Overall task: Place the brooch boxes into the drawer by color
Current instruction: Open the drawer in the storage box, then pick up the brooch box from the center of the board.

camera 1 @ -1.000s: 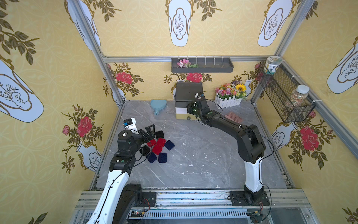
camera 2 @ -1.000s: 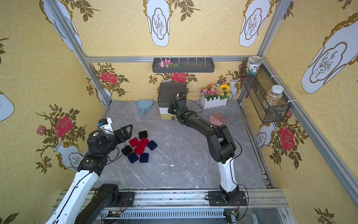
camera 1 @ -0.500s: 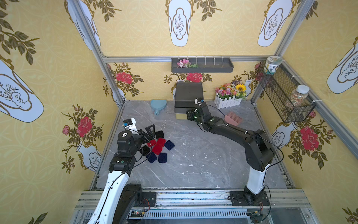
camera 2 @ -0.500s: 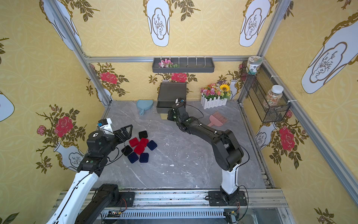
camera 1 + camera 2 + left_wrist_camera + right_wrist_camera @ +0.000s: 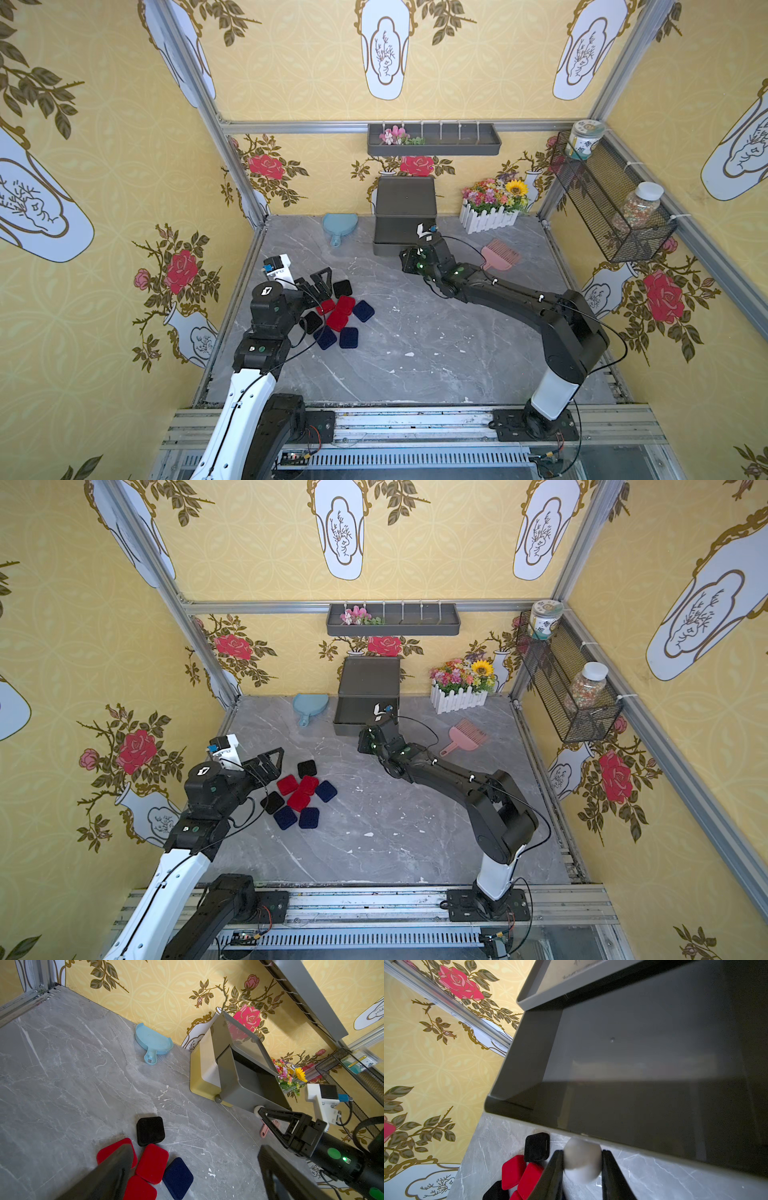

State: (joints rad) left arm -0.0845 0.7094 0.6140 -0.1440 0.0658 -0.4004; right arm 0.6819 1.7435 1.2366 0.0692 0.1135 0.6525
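- At the back of the surface [image 5: 415,340], the pale round knob [image 5: 580,1153] of the dark grey drawer [image 5: 390,249] is being gripped by the right fingers [image 5: 552,1169].
- That drawer is being shown drawn out from the drawer chest [image 5: 405,195].
- Towards the left side, the brooch boxes [image 5: 338,309], black, red and navy, are being seen lying clustered on the surface.
- Over that cluster's edge, the left fingers [image 5: 108,1174] are being held wide apart.

Left arm [image 5: 269,316] bent, jaws wide, right arm [image 5: 503,294] outstretched, jaws clamped
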